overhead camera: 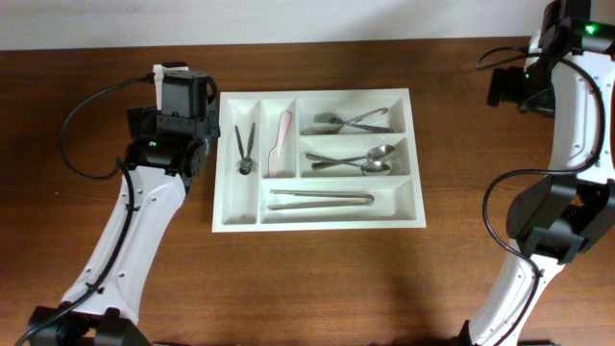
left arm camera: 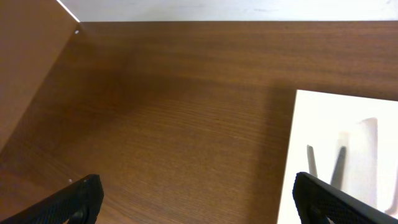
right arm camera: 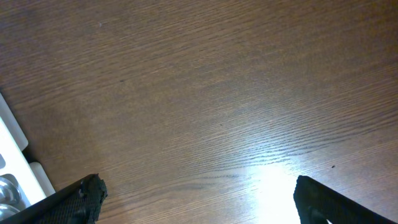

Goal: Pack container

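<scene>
Container [overhead camera: 240, 204] lay flat near the middle of the tabletop [overhead camera: 317, 288], its long side running left to right. Its two narrow upright compartments sat at the left end. The outer one held a small dark tong-like tool [overhead camera: 245, 149] and the next a pale pink flat utensil [overhead camera: 280, 144]. Of the three wide compartments, the far one held a cluster of metal cutlery [overhead camera: 351, 121], the middle one metal spoons [overhead camera: 365, 160], and the near, longest one a pair of metal tongs [overhead camera: 320, 199].

Left arm [overhead camera: 144, 211] reached up the tabletop, its wrist just beside the container's left rim. The left jaws stood wide apart over bare wood and gripped nothing, with one fingertip [left arm camera: 323, 199] hanging at the container's white edge. Right arm [overhead camera: 567, 144] stood well apart from the container, at the right side. The right jaws were likewise spread wide and empty above bare tabletop, and only a corner of the container showed at the left of the right wrist view.
</scene>
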`<control>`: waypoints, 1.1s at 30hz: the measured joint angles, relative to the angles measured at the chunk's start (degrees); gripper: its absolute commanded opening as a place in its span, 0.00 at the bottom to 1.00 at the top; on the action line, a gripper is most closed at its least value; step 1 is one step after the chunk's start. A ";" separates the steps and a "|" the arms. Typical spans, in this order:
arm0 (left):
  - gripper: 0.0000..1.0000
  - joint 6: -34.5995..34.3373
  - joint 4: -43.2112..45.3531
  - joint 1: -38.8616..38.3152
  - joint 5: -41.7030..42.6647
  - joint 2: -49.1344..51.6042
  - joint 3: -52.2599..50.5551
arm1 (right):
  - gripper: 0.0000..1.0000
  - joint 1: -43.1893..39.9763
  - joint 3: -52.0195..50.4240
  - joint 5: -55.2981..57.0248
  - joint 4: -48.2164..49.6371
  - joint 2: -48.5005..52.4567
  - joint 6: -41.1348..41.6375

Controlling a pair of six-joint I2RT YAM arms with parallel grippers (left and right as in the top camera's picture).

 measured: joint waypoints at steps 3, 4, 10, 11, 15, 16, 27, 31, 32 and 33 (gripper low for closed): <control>0.99 0.28 -0.26 -0.02 -0.35 0.00 0.00 | 0.99 0.00 0.00 0.00 0.00 0.00 0.00; 0.99 0.35 -0.55 -0.02 -0.44 0.00 0.00 | 0.99 0.00 0.00 0.00 -0.02 0.00 -0.02; 0.99 0.48 -1.01 0.00 -0.48 0.00 0.00 | 1.00 0.00 0.00 0.00 0.00 0.00 0.02; 0.99 0.50 -1.07 -0.02 -0.48 0.00 0.00 | 0.99 0.00 0.00 0.00 0.00 0.00 0.00; 0.99 0.50 -3.78 -0.02 -0.83 0.00 0.00 | 0.99 0.00 0.00 0.00 -0.02 0.00 0.00; 0.99 0.39 -4.46 -0.17 -0.83 -0.02 -0.02 | 0.99 0.00 0.00 0.00 -0.02 0.00 -0.02; 0.99 -11.34 -9.20 -0.72 -0.83 -17.14 -0.02 | 0.99 0.00 0.00 0.02 -0.02 0.00 0.00; 0.99 -12.72 -7.15 2.69 0.20 -26.73 -1.60 | 0.99 0.00 0.00 0.00 0.00 0.00 0.00; 0.99 -12.76 -5.18 3.43 0.74 -28.39 -3.04 | 0.99 0.00 0.00 0.04 0.00 0.00 0.04; 0.99 -12.98 -1.88 4.39 1.79 -30.47 -5.92 | 0.99 0.00 0.00 0.02 0.00 0.00 0.00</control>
